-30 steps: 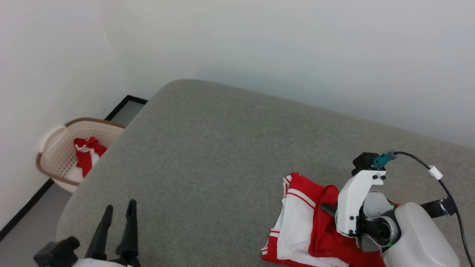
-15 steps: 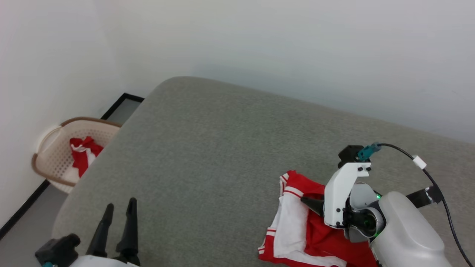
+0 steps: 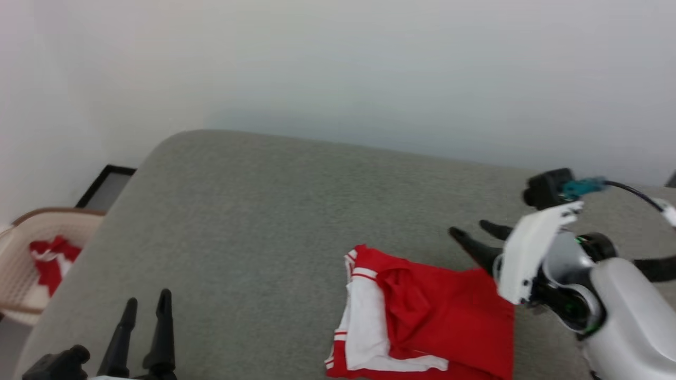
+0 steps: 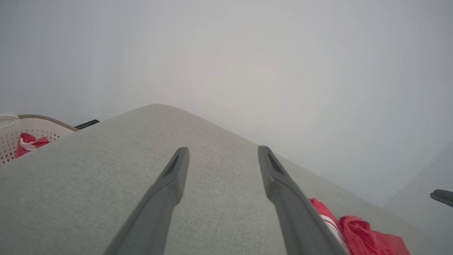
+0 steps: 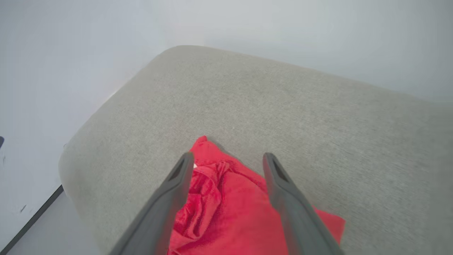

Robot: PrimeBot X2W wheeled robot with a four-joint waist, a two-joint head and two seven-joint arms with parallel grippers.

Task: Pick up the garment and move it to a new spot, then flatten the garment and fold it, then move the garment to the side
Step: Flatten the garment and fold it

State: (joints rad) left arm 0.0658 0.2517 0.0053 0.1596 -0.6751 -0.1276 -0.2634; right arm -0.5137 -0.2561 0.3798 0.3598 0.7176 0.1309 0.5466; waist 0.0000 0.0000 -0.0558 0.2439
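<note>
The garment (image 3: 422, 316), red with white sleeves and striped trim, lies folded on the grey cushioned surface (image 3: 274, 211) at the lower right of the head view. My right gripper (image 3: 472, 229) hovers open just above its far right corner, holding nothing. In the right wrist view the garment (image 5: 226, 205) lies below and between the spread fingers (image 5: 177, 187). My left gripper (image 3: 146, 301) stands open at the lower left, well clear of the fabric. In the left wrist view the garment (image 4: 368, 237) shows at the lower right, beyond the gripper (image 4: 223, 150).
A beige laundry basket (image 3: 16, 248) with another red-and-white cloth (image 3: 50, 258) stands on the floor off the surface's left edge. A white wall runs behind. The surface's rounded far-left corner (image 3: 174, 140) drops to the floor.
My right gripper has opened, let go of the garment and lifted up and away to the right. The garment now lies flat. The camera has turned, shifting the scene leftward.
</note>
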